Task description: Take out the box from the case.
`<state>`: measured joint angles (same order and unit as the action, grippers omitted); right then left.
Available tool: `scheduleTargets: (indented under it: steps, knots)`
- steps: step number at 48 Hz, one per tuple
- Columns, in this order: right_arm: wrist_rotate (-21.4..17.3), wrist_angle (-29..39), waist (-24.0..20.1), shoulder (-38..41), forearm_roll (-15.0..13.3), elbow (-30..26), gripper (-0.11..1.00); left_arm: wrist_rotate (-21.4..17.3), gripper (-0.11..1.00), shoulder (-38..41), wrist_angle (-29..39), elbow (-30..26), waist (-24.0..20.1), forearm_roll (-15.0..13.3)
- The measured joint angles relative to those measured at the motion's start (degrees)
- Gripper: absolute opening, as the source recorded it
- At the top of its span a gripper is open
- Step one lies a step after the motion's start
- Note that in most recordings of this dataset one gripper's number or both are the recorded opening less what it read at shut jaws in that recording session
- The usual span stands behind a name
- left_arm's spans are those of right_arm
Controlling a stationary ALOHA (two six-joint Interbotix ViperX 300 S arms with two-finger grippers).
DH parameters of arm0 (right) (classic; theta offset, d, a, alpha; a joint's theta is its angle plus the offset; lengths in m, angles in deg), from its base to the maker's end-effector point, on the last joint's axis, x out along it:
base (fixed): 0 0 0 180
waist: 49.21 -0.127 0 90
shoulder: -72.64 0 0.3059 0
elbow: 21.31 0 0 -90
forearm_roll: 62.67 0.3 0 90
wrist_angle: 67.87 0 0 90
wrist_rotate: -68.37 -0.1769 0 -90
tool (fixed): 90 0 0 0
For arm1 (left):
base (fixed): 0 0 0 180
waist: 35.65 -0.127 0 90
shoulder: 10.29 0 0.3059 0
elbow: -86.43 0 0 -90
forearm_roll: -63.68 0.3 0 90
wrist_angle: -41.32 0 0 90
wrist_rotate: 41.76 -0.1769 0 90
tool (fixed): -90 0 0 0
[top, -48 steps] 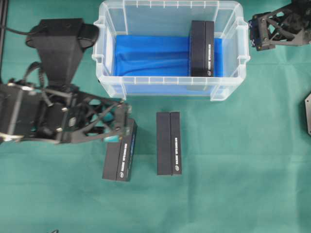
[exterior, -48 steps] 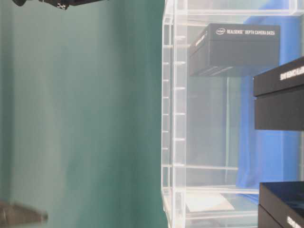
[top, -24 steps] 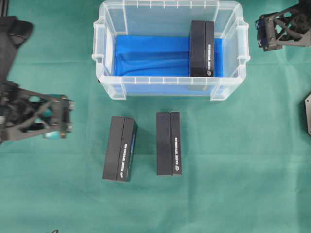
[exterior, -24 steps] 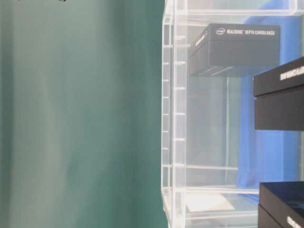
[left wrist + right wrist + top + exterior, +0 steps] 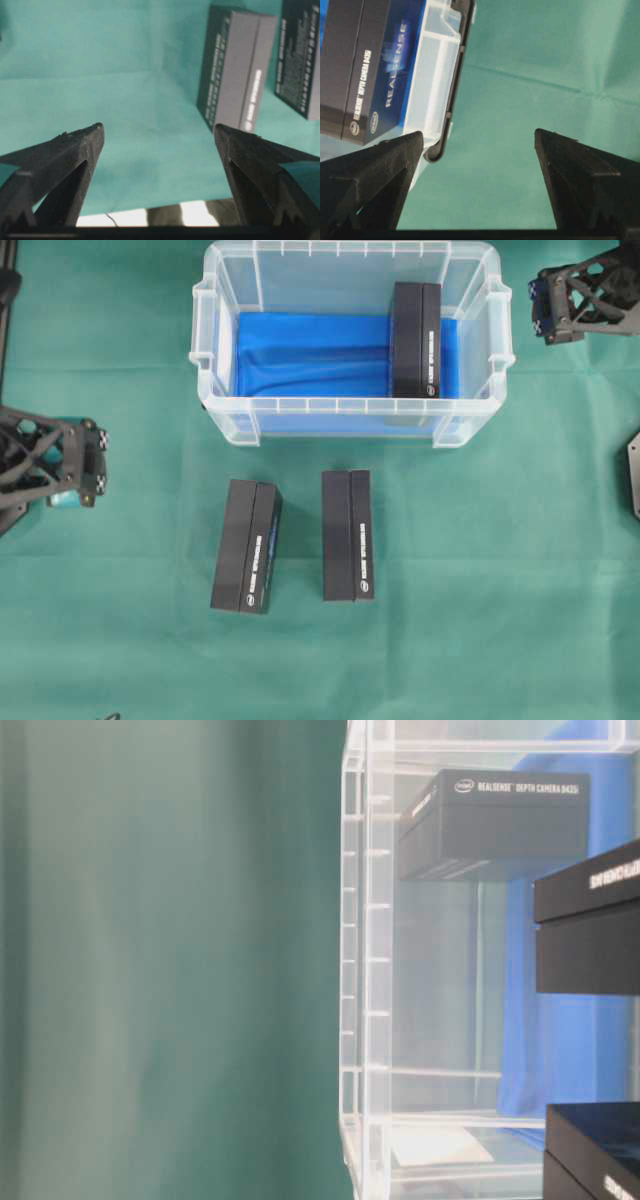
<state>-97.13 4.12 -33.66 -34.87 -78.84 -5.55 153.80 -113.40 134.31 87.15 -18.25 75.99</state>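
Inside the clear plastic case [image 5: 352, 262], I judge the black rigid cardboard box [image 5: 416, 339] light; right gripper [image 5: 479, 142], wide and empty, should pinch its narrow sides.

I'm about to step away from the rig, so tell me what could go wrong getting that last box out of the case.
The last box stands near the right wall of the case, so a finger of the open right gripper may catch the rim.

The case is light clear plastic; a lift that drags on the wall could probably tip or slide it.

Two boxes already lie in front, so the third could knock them when it is set down.
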Motion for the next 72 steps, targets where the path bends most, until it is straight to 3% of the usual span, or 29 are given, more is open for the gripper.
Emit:
scheduleTargets:
  steps: [8, 15, 31, 43, 52, 72]
  knots:
    - [-0.7, 0.1, 0.0, 0.0, 0.1, 0.0, 0.91, -4.2, 0.97, -0.3, 1.2, 0.0, -4.0, -0.1]
    - [-0.9, 0.1, 0.0, 0.0, 0.1, 0.0, 0.91, -10.1, 0.97, -0.4, 1.9, 0.0, -9.2, -0.1]
    - [-1.8, 0.2, 0.0, 0.0, 0.0, 0.0, 0.91, -25.0, 0.97, -1.2, 2.5, 0.4, -23.8, -0.1]
    - [-2.4, 0.3, 0.0, 0.0, 0.0, 0.0, 0.91, -33.1, 0.96, -1.2, 1.9, 0.7, -33.0, -0.4]
    - [-2.5, 1.1, 0.0, 0.0, -0.1, 0.0, 0.91, -36.5, 0.96, -1.1, 1.2, 0.7, -36.7, -0.8]
    - [-2.5, 1.8, 0.0, 0.2, -0.1, 0.0, 0.91, -36.7, 0.97, -0.9, 0.2, 0.9, -37.3, -1.4]
